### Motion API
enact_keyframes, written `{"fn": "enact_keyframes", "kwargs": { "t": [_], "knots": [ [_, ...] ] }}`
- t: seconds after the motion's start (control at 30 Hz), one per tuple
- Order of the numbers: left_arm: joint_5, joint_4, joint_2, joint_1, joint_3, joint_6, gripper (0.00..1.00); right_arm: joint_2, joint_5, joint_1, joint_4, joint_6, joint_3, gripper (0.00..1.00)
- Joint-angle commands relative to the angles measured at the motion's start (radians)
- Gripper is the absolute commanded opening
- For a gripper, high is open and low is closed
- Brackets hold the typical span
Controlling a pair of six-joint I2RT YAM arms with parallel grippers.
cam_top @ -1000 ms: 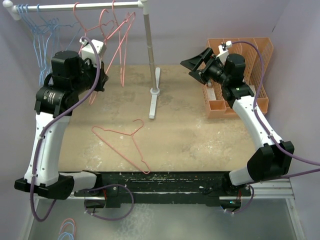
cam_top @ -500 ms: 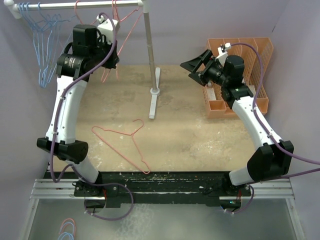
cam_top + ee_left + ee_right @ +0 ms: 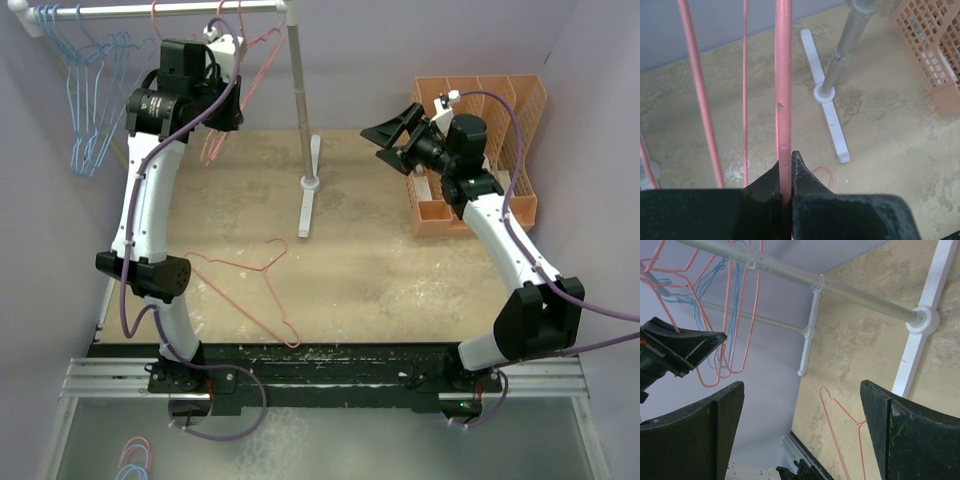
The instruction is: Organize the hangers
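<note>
Sandy table (image 3: 400, 270), rack (image 3: 296, 100) at twelve o'clock.
Left gripper (image 3: 786, 159) pinches a pink hanger (image 3: 783, 75); right gripper (image 3: 800, 410) jaws apart.

In the left wrist view, the clamped pink hanger (image 3: 783, 75) is being cut off by the top edge, and its lower stretch is being hidden between the fingers of the left gripper (image 3: 786, 162). The pole rack (image 3: 852, 30) and the orange file holder (image 3: 935, 55) are being cropped there too, and the fallen hanger (image 3: 821, 175) is being reduced to a small loop. From above, the left gripper's fingertips are being masked by the left arm (image 3: 185, 90), the holder is being partly covered by the right arm (image 3: 500, 215), and some loose hangers (image 3: 132, 462) are being cut by the bottom edge.
</note>
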Motion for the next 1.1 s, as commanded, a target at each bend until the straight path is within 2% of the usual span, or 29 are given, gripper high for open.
{"fn": "enact_keyframes", "kwargs": {
  "t": [0.0,0.43,0.47,0.5,0.53,0.63,0.77,0.83,0.97,1.07],
  "knots": [
    [-0.002,-0.031,0.017,0.007,0.051,-0.008,0.0,0.005,-0.048,-0.006,0.078,0.022,0.0,1.0],
    [-0.034,-0.04,0.061,0.007,0.083,0.018,0.0,0.018,-0.084,-0.015,0.099,0.033,-0.003,1.0],
    [-0.029,-0.043,0.062,0.008,0.086,0.023,0.1,0.019,-0.085,-0.016,0.099,0.031,-0.004,1.0],
    [-0.022,-0.044,0.061,0.007,0.087,0.026,0.25,0.02,-0.086,-0.016,0.099,0.025,-0.004,1.0],
    [-0.018,-0.042,0.053,0.008,0.087,0.034,0.5,0.022,-0.091,-0.016,0.096,0.013,-0.003,1.0],
    [-0.028,0.009,-0.002,0.007,0.061,0.077,0.97,0.042,-0.062,-0.015,0.026,-0.099,0.033,1.0],
    [-0.09,0.113,-0.142,0.007,-0.028,0.122,0.99,0.066,-0.066,0.026,-0.058,-0.344,0.055,1.0],
    [-0.104,0.174,-0.233,0.008,-0.122,0.14,0.99,0.078,-0.064,0.084,-0.127,-0.558,0.067,1.0],
    [-0.119,0.292,-0.447,0.007,-0.384,0.146,0.99,0.108,0.159,0.344,-0.265,-0.992,0.056,1.0],
    [-0.181,0.272,-0.498,0.007,-0.438,0.165,0.99,0.139,0.168,0.485,-0.221,-1.219,-0.03,1.0]
  ]
}}
